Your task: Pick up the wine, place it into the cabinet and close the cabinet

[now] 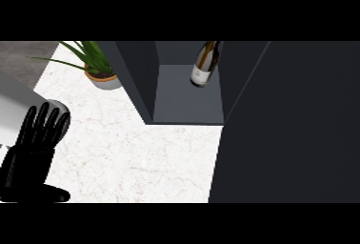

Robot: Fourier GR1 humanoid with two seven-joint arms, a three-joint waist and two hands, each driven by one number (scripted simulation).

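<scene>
The left hand (35, 143) shows nearest, at the view's lower left, coming up from the bottom edge. Its fingers (44, 123) are straight and spread a little, pointing up the view, and they hold nothing. It rests over the white marbled table (134, 157), near the table's left edge. Just past the fingertips, a rounded pale grey thing shows at the table's edge; what it is cannot be told.

The wine bottle (205, 64) stands well apart from those fingers, up and to the right, inside the dark cabinet (186, 107). It stands on the cabinet's grey floor, towards the right wall, its pale label facing the view and its neck running up to the view's top edge. Nothing touches it.

A broad dark panel (288, 124) fills the right side of the view, from the cabinet's right wall down to the lower edge. A potted plant (102, 71) with long green leaves sits on the table just left of the cabinet.

The right hand does not show.
</scene>
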